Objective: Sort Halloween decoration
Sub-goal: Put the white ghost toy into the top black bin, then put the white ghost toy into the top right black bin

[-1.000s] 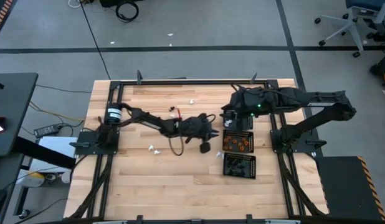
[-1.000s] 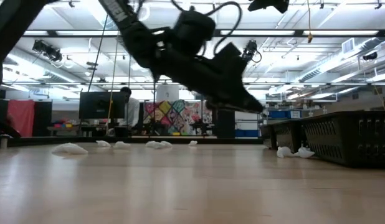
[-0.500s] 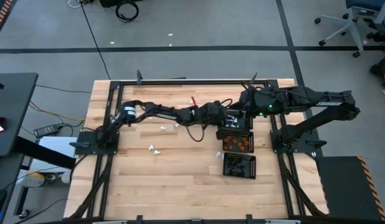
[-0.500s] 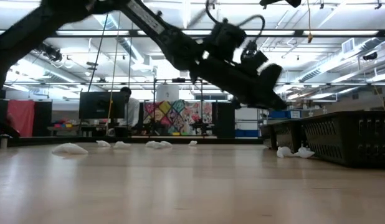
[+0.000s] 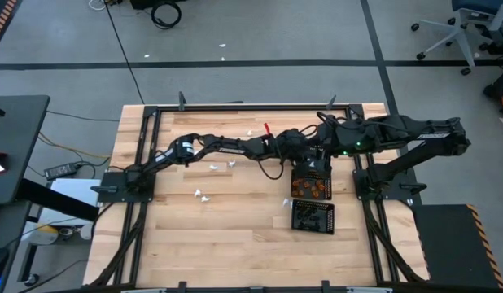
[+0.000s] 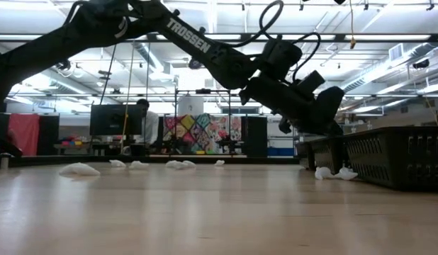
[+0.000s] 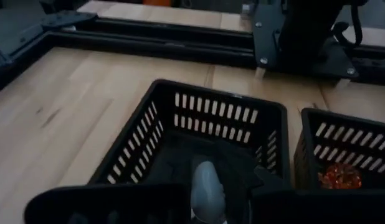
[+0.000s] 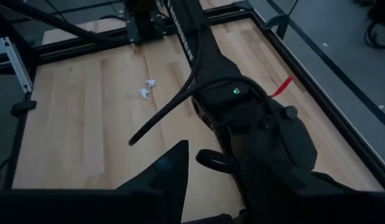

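A wooden tabletop (image 5: 235, 236) sits in a steel frame on grey floor; behind it lies a lit workshop. White trinkets (image 5: 203, 196) lie scattered left of centre. The left gripper (image 7: 208, 186) hangs over the farthest of three black mesh trays (image 7: 180, 134), its jaws nearly closed on a white trinket (image 7: 207, 182). The next tray (image 5: 311, 187) holds orange trinkets. The right gripper (image 5: 321, 145) waits just beyond; whether its jaws grip anything is hidden.
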Controlling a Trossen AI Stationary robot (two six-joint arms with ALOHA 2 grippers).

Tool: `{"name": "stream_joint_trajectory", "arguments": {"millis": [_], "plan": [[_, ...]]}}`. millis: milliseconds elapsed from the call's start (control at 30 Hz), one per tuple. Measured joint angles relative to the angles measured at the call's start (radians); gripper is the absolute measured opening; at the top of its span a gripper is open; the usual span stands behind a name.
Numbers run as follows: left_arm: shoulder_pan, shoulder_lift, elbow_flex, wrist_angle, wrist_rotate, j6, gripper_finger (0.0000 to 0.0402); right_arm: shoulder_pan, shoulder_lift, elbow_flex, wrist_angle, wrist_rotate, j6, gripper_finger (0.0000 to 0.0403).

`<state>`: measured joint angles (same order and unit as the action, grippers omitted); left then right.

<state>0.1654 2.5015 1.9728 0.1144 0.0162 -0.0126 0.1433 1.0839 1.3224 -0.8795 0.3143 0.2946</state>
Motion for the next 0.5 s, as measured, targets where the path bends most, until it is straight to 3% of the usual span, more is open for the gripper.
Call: {"name": "stream_joint_trajectory", "arguments": {"millis": [333,500], "plan": [[-0.001,-0.001,0.0,0.002,0.0,-0.031,0.0121,0.015,-0.014,0.0,-0.007,0.037,-0.009,0.0148],[-0.001,-0.061,-0.001,-0.076,0.001,-0.169,0.014,0.015,-0.026,0.0,-0.007,0.06,-0.01,0.0148]]}}
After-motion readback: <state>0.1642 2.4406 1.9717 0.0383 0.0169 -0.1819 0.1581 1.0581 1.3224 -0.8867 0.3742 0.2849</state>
